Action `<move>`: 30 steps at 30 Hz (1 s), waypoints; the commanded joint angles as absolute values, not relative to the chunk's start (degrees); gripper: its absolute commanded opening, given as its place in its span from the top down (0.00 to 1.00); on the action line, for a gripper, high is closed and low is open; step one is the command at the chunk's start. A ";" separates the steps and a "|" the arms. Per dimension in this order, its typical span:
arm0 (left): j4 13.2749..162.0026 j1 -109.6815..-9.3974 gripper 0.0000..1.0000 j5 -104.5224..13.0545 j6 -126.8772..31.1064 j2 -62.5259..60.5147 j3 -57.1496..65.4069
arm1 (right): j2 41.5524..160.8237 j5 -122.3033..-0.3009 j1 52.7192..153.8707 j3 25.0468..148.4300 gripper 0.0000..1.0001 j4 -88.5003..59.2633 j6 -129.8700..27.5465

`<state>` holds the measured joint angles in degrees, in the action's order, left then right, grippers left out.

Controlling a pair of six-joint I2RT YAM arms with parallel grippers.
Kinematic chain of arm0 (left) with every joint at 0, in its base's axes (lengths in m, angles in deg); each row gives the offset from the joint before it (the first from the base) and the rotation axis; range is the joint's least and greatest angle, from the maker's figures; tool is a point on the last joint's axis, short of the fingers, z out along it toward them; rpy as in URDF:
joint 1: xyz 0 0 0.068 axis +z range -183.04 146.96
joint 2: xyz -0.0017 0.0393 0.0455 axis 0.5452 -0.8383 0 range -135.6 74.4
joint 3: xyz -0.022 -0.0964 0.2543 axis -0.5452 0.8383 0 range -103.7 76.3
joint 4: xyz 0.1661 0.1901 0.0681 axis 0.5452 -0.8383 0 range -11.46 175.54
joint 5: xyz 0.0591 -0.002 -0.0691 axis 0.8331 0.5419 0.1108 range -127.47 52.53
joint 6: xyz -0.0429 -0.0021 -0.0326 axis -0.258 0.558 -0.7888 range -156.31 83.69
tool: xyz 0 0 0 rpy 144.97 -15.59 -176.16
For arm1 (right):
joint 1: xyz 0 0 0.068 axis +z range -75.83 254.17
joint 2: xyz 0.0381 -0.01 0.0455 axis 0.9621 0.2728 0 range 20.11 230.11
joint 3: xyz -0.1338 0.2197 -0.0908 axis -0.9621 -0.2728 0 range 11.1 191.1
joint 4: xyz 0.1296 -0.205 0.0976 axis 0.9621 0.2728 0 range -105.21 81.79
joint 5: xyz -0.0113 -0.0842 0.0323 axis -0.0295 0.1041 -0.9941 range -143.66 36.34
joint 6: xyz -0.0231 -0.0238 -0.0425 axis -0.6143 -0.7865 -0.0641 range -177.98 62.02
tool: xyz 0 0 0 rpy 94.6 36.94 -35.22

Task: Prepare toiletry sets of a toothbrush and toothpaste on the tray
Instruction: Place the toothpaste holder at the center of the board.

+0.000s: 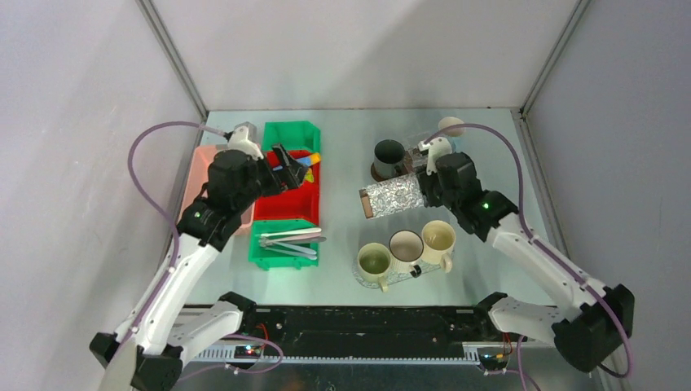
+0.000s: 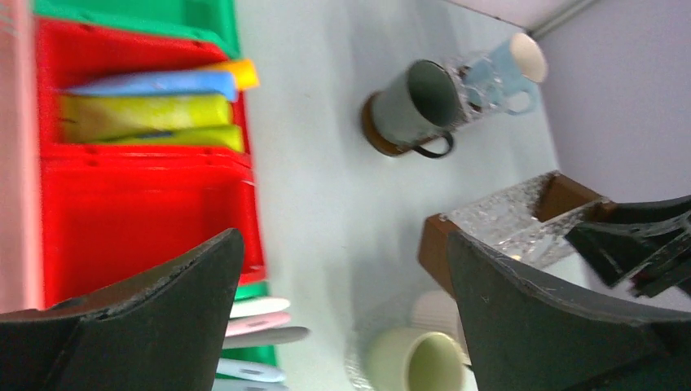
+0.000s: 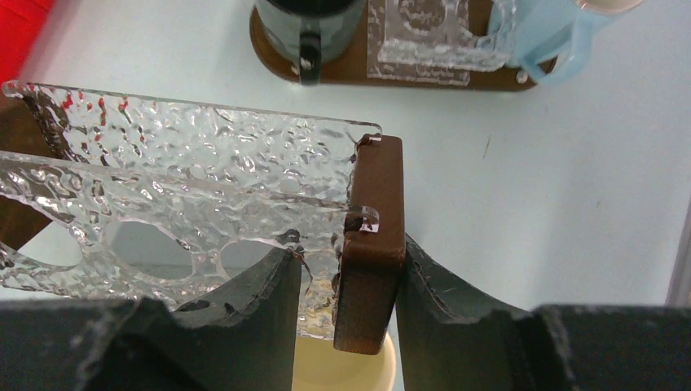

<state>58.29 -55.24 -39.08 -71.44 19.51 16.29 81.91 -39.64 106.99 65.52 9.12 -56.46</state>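
Right pincer clamps tray end; likely mug beneath, mostly hidden

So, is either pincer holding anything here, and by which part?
Right pincer clamps the clear tray by its brown wooden end; left pincer is open, empty.

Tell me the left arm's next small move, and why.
Probably draw the left gripper back to the left, still open. Its jaws stand wide open and empty over the bin. The right gripper is occupied, clamped on the wooden end of the clear tray.
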 commanded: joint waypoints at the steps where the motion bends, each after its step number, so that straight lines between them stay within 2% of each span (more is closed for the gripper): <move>1: 57.90 -54.95 0.00 -27.95 -56.03 24.38 17.82 | 87.62 -43.38 104.27 72.08 1.00 15.26 -53.80; 11: 66.73 -54.99 0.00 -19.64 -43.86 35.41 28.43 | 102.12 -52.73 100.07 78.46 1.00 20.12 -54.44; 18: 73.08 -54.94 0.00 -17.92 -39.35 37.43 33.57 | 110.32 -58.27 99.57 78.45 1.00 17.29 -55.19; 24: 75.09 -55.00 0.00 -17.76 -37.92 38.44 36.35 | 113.11 -61.08 99.42 76.47 1.00 12.97 -60.67; 30: 75.62 -54.93 0.00 -16.87 -36.74 39.35 36.92 | 114.37 -60.98 99.14 76.43 0.93 16.52 -64.31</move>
